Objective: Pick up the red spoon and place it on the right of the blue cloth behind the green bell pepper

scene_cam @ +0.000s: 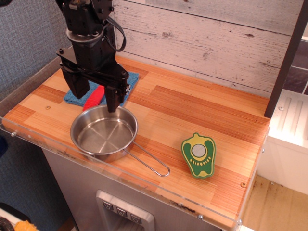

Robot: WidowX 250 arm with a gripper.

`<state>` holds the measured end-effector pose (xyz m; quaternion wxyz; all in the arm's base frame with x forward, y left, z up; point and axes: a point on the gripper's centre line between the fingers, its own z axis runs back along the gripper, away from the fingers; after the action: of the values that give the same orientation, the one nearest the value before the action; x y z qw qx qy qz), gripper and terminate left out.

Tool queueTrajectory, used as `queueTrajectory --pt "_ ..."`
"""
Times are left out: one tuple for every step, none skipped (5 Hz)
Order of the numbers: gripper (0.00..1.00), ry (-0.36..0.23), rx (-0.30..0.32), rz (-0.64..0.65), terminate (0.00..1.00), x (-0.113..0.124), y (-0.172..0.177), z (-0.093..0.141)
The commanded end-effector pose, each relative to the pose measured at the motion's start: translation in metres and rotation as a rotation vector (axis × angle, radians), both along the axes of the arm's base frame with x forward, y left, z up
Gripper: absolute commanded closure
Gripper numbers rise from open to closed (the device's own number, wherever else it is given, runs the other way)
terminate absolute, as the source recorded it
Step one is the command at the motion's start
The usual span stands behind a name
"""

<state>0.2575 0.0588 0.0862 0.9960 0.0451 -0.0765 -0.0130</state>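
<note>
The red spoon [94, 98] lies on the blue cloth [130, 79] at the back left of the wooden table; only its red handle shows, between the gripper's fingers. The silver bowl is hidden. My gripper [96, 96] is open, lowered over the cloth, with one black finger [79, 89] to the left of the handle and the other [113, 99] to the right. The left finger does not touch the spoon; I cannot tell if the right one does. The green bell pepper [198, 155] lies flat near the front right edge, well apart from the gripper.
A steel pan [103, 134] stands just in front of the cloth, its thin wire handle [150, 163] pointing to the front right. A clear plastic rim [144, 185] runs along the table's front edge. A plank wall [207, 43] stands behind.
</note>
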Motion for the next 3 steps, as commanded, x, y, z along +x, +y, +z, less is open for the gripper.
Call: queueTrajectory --pt "0.0 0.0 0.0 0.0 0.0 0.0 0.0 0.0" --pt "0.0 0.006 -0.013 0.041 0.0 0.007 0.011 -0.003" --pt "0.0 0.022 -0.014 0.069 0.0 0.015 0.021 -0.009"
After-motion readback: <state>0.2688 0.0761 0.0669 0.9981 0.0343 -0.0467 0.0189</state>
